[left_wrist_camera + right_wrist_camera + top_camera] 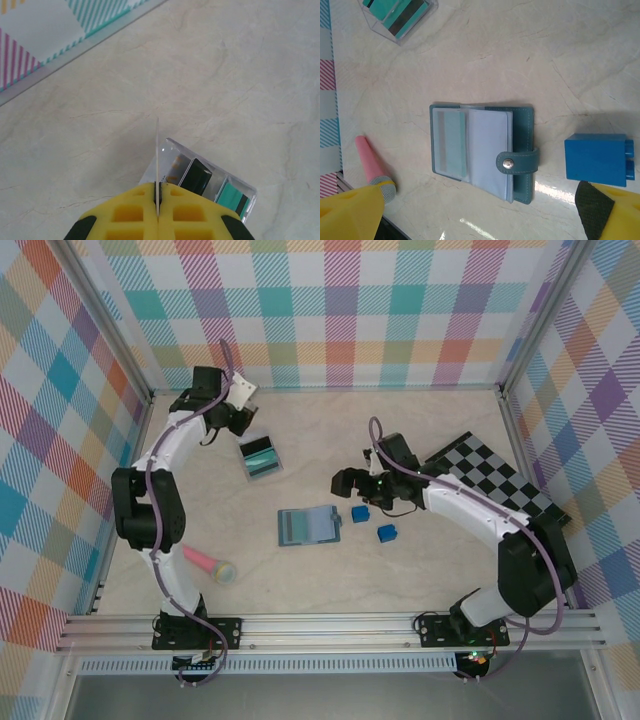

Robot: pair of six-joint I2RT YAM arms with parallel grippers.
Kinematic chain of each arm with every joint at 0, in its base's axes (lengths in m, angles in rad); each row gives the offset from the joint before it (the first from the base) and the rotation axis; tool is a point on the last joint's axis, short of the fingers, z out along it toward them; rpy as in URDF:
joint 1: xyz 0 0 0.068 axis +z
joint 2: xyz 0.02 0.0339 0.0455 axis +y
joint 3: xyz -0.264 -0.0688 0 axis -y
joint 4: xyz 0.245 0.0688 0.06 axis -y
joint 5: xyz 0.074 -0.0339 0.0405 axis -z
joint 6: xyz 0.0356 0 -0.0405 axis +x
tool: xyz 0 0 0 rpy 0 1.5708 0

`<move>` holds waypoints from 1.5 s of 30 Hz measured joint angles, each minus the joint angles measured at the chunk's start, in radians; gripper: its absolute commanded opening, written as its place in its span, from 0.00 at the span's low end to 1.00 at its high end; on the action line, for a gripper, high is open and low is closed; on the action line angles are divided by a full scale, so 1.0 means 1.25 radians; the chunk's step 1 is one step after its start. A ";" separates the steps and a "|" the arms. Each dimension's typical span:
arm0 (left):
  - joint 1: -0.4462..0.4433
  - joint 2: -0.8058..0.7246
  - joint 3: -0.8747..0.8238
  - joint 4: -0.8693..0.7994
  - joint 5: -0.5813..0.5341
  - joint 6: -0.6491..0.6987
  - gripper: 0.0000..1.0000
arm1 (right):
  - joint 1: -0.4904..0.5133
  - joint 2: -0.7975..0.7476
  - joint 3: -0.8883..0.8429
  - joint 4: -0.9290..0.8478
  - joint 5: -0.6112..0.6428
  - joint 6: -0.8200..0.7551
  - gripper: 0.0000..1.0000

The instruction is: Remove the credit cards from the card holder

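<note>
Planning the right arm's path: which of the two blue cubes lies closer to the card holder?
The farther-back cube, just right of the card holder; the other cube sits nearer the arm bases and farther right.

Bright, even overhead light, soft shadows, faint glare on the tabletop, blurry close-up yellow fingers.

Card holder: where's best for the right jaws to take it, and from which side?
Card holder: probably its bare leather edge beside the snap strap, approached from the blue cube side. It lies flat and open, and the clear sleeves cover the rest.
</note>
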 measured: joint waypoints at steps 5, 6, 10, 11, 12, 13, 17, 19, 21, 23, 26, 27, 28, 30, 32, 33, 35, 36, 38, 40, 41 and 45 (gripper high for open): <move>0.002 0.050 0.020 -0.016 0.023 0.071 0.00 | 0.000 0.044 0.046 0.000 -0.017 -0.005 1.00; 0.002 0.062 0.025 -0.016 0.022 0.083 0.00 | 0.000 0.051 0.055 0.001 -0.022 -0.005 1.00; 0.004 0.098 0.042 -0.017 0.013 0.127 0.00 | 0.000 0.068 0.072 0.003 -0.035 -0.005 1.00; 0.005 0.105 0.045 -0.020 0.013 0.137 0.00 | 0.000 0.073 0.075 0.003 -0.040 -0.005 1.00; 0.005 0.110 0.048 -0.024 0.013 0.151 0.00 | 0.000 0.078 0.077 0.003 -0.042 -0.005 1.00; 0.006 0.114 0.051 -0.032 0.013 0.161 0.00 | 0.000 0.082 0.080 0.003 -0.045 -0.005 1.00; 0.009 0.128 0.072 -0.058 0.013 0.205 0.00 | 0.000 0.099 0.097 0.002 -0.052 -0.004 1.00; 0.009 0.132 0.078 -0.063 0.008 0.222 0.00 | 0.000 0.109 0.108 0.002 -0.058 -0.002 1.00; 0.009 0.133 0.079 -0.074 0.006 0.238 0.00 | 0.000 0.122 0.117 0.003 -0.063 0.002 1.00; 0.009 0.135 0.084 -0.085 0.000 0.254 0.00 | 0.000 0.134 0.121 0.003 -0.070 0.004 1.00; 0.009 0.143 0.096 -0.096 -0.015 0.269 0.00 | 0.000 0.148 0.125 0.003 -0.079 0.005 1.00; 0.009 0.146 0.099 -0.099 -0.020 0.273 0.00 | 0.000 0.150 0.125 0.002 -0.082 0.006 1.00; 0.009 0.147 0.099 -0.101 -0.023 0.277 0.00 | 0.000 0.150 0.125 0.002 -0.084 0.007 1.00; 0.009 0.148 0.099 -0.107 -0.031 0.280 0.00 | 0.000 0.150 0.126 0.002 -0.086 0.007 1.00; 0.009 0.148 0.100 -0.114 -0.036 0.281 0.01 | 0.000 0.151 0.131 0.002 -0.089 0.008 1.00; 0.009 0.149 0.102 -0.117 -0.037 0.282 0.03 | 0.000 0.152 0.136 0.002 -0.091 0.008 1.00; 0.009 0.155 0.110 -0.118 -0.042 0.283 0.05 | 0.000 0.154 0.142 0.003 -0.092 0.010 1.00; 0.009 0.158 0.114 -0.117 -0.045 0.283 0.08 | 0.000 0.156 0.145 0.003 -0.094 0.010 1.00; 0.009 0.161 0.117 -0.117 -0.049 0.282 0.12 | 0.000 0.158 0.147 0.003 -0.097 0.010 1.00; 0.009 0.162 0.120 -0.117 -0.050 0.279 0.18 | 0.000 0.161 0.147 0.002 -0.099 0.010 1.00; 0.009 0.163 0.123 -0.117 -0.051 0.277 0.20 | 0.000 0.163 0.147 0.002 -0.100 0.010 1.00; 0.009 0.170 0.139 -0.117 -0.050 0.271 0.25 | 0.000 0.163 0.147 0.002 -0.103 0.010 1.00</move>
